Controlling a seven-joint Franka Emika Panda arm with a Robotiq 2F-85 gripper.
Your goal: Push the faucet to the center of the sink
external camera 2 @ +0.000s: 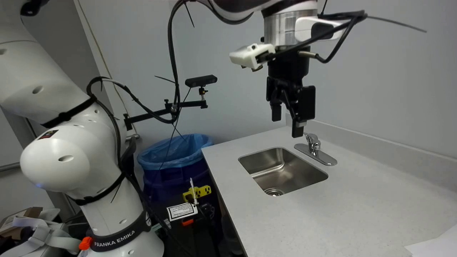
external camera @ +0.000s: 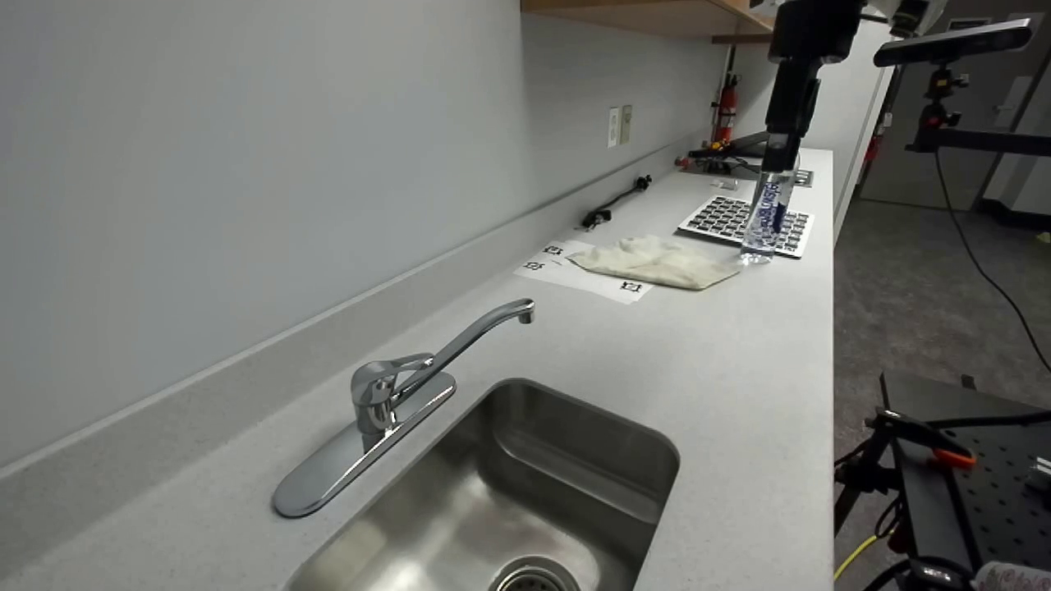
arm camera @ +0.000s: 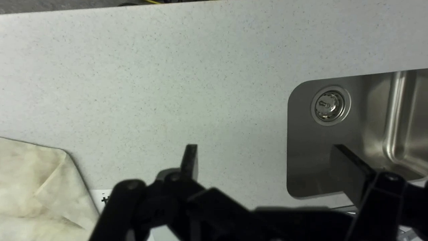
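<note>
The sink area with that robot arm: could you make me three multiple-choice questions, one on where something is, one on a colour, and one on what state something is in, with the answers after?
1. Where does the faucet stand?
A) Between the sink and the wall
B) Inside the sink
C) Up on the wall

2. What colour is the bin liner?
A) Red
B) Yellow
C) Blue

3. How is the black gripper?
A) Shut tight
B) Open, its fingers apart
C) Clamped on the faucet

Right letters:
1 A, as both exterior views show it on the wall side of the sink.
2 C, as its blue shows plainly in an exterior view.
3 B, as the wrist view shows a wide gap between the fingers.
</note>
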